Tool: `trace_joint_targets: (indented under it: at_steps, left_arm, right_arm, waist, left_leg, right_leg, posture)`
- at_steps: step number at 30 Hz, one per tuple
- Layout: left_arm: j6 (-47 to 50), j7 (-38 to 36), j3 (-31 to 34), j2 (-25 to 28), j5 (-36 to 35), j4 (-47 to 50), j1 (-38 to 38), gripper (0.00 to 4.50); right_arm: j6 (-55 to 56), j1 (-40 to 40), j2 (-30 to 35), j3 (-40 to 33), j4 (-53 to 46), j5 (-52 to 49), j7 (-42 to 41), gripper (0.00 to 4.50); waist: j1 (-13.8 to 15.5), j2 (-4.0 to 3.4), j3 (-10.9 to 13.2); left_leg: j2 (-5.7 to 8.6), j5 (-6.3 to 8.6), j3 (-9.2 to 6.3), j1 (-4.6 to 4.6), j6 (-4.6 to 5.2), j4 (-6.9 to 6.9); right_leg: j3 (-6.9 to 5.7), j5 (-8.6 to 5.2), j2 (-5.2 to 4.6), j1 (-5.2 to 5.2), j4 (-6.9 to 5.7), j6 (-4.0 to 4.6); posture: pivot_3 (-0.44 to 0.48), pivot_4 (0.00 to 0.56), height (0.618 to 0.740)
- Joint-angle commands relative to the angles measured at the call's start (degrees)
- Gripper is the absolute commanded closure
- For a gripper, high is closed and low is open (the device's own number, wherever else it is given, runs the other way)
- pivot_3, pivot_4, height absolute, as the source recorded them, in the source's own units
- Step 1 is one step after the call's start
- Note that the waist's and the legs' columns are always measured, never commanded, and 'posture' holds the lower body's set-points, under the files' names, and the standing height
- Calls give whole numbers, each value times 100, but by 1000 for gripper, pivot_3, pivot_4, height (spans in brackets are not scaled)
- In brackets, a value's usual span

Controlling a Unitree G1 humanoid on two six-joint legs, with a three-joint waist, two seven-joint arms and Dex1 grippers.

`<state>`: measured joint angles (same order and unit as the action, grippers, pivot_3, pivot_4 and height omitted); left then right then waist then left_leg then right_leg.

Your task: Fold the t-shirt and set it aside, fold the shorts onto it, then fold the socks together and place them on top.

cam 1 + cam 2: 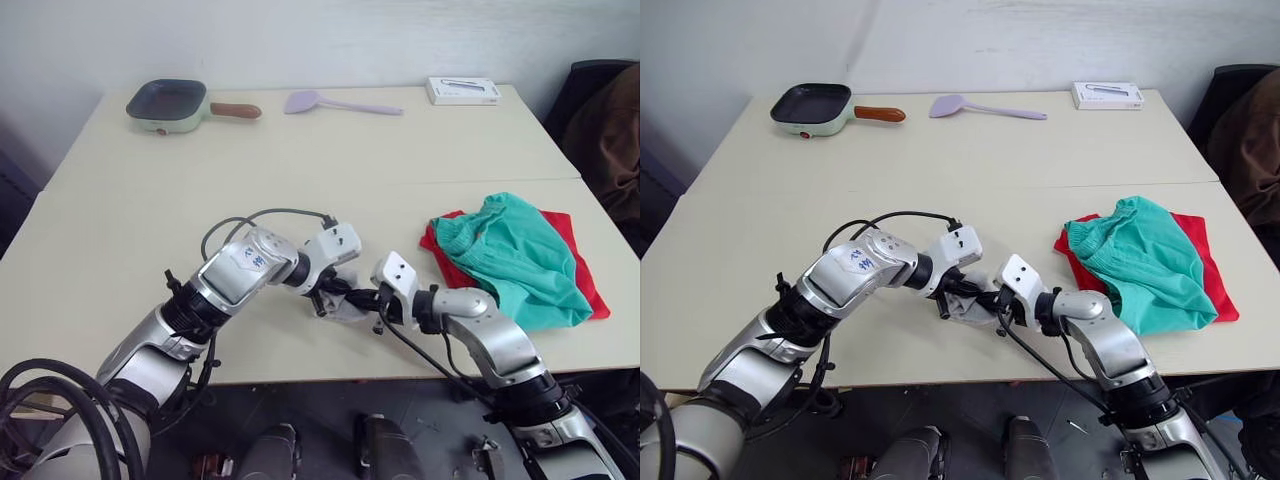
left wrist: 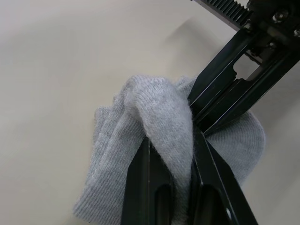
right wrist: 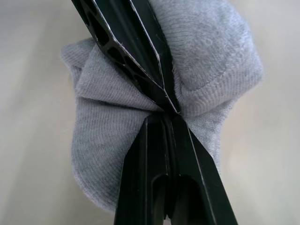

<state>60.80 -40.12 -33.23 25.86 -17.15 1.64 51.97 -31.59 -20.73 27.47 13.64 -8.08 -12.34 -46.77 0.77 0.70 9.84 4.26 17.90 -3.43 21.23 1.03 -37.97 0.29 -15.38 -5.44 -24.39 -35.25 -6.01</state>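
The light-grey socks lie bunched near the table's front edge, between my two grippers. My left gripper is shut on a fold of the knit; in the left wrist view the socks bulge between its fingers. From the opposite side my right gripper meets it tip to tip, shut on the same bundle of socks. Further right, the teal shorts sit crumpled on the folded red t-shirt, whose edges show around them.
At the table's far edge stand a small green frying pan, a lilac spatula and a white box. A dark chair with brown cloth stands beyond the right side. The front edge runs just below the grippers.
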Motion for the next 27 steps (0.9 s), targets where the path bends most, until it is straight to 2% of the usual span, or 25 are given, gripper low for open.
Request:
trace_joint_targets:
  at_steps: [1, 6, 9, 11, 15, 20, 23, 27]
  left_arm:
    - [-72, -184, -284, -24, 233, -107, -97, 4307]
    - [-181, -307, -265, -62, 396, -202, -195, 4307]
    - [-168, -405, -190, -92, 386, -195, -256, 3613]
    - [-129, -503, -148, -67, 349, -107, -304, 2993]
    - [-120, -700, -40, 20, 276, 152, -424, 1714]
    - [54, -832, 319, 227, 111, 571, -636, 130]
    - [190, -899, 655, 315, -106, 784, -746, 27]
    - [457, -1147, 1892, 427, -926, 1188, -968, 27]
  right_arm:
    - [-353, 191, 165, -272, -359, -108, 138, 4500]
    - [-806, 277, 565, -891, -1052, -473, 140, 4500]
    - [-1084, -110, 418, -1077, -1217, -731, 291, 4500]
    - [-1218, -436, 146, -1000, -1178, -840, 426, 4500]
    - [-1210, -764, -253, -567, -858, -745, 512, 4500]
    - [-1053, -748, -197, -15, -441, -460, 384, 4500]
    - [-945, -643, -76, 101, -387, -395, 261, 4500]
    - [-656, -437, 141, 204, -324, -291, 10, 4500]
  waist:
    - [35, 0, 0]
    - [65, 0, 1]
    - [37, -1, 2]
    - [-20, -4, 2]
    - [-60, -4, 2]
    - [-76, -5, 3]
    - [-90, -6, 4]
    - [-120, -13, 10]
  left_leg:
    - [0, 0, 0, 0, 0, 0]
    - [0, 3, 0, 6, 5, 0]
    - [-4, 3, 0, 5, 5, 0]
    - [-8, 1, 1, 4, 1, 2]
    - [-10, -1, 0, 2, -3, 3]
    - [-1, 4, -1, 10, 8, 2]
    - [-5, 5, 0, 9, 7, 2]
    - [-11, 4, 1, 10, 3, 6]
  right_leg:
    - [0, 0, 1, 0, 2, 0]
    - [0, 1, -1, 0, 12, -3]
    - [0, 2, 1, 1, 14, -4]
    - [2, 2, 4, -1, 12, -4]
    - [1, 2, 4, -2, 8, -4]
    - [3, 2, -3, -6, 12, -4]
    - [1, 2, 0, -7, 13, -4]
    - [3, 1, 6, -14, 11, -3]
  posture:
    - [0, 150, 740]
    - [0, 150, 740]
    - [0, 150, 740]
    - [0, 150, 740]
    - [0, 150, 740]
    - [0, 150, 740]
    - [0, 150, 740]
    - [0, 150, 740]
